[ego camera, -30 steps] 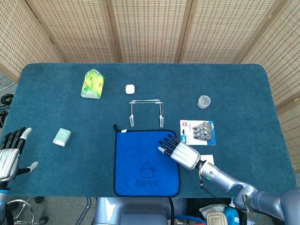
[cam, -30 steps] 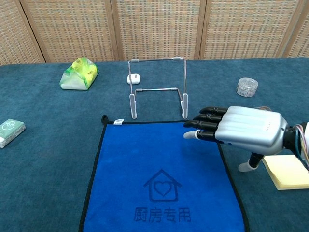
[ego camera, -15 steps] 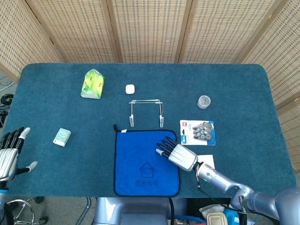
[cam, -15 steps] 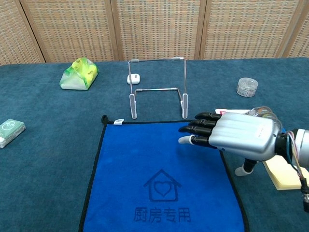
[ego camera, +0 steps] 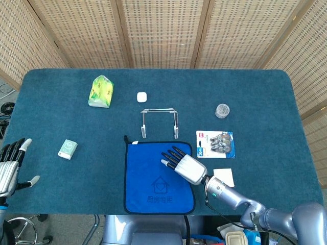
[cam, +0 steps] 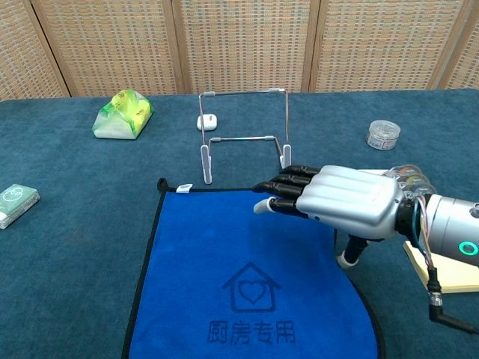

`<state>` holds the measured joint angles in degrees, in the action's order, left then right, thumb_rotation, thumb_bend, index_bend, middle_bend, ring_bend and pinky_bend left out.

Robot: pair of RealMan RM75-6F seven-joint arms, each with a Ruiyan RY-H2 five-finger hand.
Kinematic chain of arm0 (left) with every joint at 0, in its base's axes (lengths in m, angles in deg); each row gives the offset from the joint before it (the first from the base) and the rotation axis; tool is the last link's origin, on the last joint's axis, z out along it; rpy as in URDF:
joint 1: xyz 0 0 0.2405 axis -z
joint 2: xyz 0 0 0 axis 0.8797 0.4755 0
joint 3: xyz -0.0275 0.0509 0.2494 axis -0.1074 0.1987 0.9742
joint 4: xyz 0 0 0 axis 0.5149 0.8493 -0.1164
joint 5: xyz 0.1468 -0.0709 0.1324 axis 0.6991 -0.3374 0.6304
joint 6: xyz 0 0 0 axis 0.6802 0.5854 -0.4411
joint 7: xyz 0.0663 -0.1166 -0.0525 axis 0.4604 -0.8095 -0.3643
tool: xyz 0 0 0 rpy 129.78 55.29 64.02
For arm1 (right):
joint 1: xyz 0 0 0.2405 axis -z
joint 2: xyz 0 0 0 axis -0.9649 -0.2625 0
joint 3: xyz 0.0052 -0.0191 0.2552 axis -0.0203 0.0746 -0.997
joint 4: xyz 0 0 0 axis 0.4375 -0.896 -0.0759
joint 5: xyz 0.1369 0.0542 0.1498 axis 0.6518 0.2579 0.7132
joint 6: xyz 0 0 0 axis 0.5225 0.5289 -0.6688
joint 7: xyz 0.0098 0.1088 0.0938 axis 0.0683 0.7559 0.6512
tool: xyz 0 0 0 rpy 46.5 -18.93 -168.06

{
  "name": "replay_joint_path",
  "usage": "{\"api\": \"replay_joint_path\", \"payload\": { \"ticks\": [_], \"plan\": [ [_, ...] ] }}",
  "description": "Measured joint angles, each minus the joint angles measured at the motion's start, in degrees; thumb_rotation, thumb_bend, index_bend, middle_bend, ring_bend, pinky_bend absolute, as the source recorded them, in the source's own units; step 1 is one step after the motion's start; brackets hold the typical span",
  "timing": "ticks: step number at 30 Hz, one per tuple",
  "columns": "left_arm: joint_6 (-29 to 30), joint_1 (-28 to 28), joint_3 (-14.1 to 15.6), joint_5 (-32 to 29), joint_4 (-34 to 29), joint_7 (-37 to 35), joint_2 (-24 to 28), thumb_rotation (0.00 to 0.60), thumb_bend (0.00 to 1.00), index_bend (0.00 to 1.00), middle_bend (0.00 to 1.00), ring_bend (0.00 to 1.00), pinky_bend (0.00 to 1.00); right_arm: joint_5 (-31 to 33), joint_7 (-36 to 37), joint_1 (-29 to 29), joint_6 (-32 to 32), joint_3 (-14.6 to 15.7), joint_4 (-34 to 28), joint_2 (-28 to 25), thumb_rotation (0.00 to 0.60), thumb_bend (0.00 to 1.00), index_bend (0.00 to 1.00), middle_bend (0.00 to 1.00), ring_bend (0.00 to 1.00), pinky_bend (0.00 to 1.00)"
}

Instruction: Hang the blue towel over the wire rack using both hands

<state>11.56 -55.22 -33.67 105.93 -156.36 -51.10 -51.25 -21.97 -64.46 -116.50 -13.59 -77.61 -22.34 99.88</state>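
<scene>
The blue towel (ego camera: 153,178) (cam: 217,269) lies flat on the table's near side, black-edged, with a house logo. Just behind its far edge stands the wire rack (ego camera: 159,121) (cam: 245,134), upright and bare. My right hand (ego camera: 182,164) (cam: 337,200) hovers palm down over the towel's right part, fingers stretched flat toward the left, holding nothing. My left hand (ego camera: 9,166) hangs at the table's far left edge, fingers apart and empty, far from the towel; the chest view does not show it.
A green-yellow packet (ego camera: 101,91) (cam: 123,114) and a small white case (ego camera: 141,96) (cam: 207,121) sit behind the rack. A small green-white box (ego camera: 67,149) (cam: 15,203) lies left. A round clear jar (ego camera: 222,110) (cam: 382,134), a blister pack (ego camera: 215,143) and a notepad (ego camera: 224,176) (cam: 443,271) lie right.
My right hand has slid left, further over the towel. The left hand has drifted slightly outward. The towel's right edge has been pushed left; the rack has not moved.
</scene>
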Motion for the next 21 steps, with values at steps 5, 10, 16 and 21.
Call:
{"api": "replay_joint_path", "payload": {
  "ticks": [5,10,16,21],
  "plan": [
    [-0.03,0.04,0.04,0.05,0.05,0.07,-0.05,0.6,0.19,0.0,0.0,0.0,0.0,0.34,-0.07,-0.19,0.08,0.23,0.34,0.15,0.6,0.34,0.28,0.0,0.0,0.0],
    [-0.23,0.13,0.09,0.01,0.09,0.36,-0.21,0.6,0.19,0.0,0.0,0.0,0.0,0.7,0.1,-0.28,0.11,0.35,0.4,0.25,0.6,0.44,0.32,0.0,0.0,0.0],
    [-0.51,0.33,0.22,0.11,0.06,0.9,-0.51,0.6,0.19,0.0,0.0,0.0,0.0,0.75,0.72,-0.38,-0.37,0.56,0.36,0.16,0.6,0.47,0.34,0.0,0.0,0.0],
    [-0.99,0.77,0.34,0.58,0.13,1.26,-0.8,0.6,0.19,0.0,0.0,0.0,0.0,0.31,1.21,-0.4,-1.31,0.87,0.98,0.18,0.6,0.47,0.46,0.0,0.0,0.0]
  ]
}}
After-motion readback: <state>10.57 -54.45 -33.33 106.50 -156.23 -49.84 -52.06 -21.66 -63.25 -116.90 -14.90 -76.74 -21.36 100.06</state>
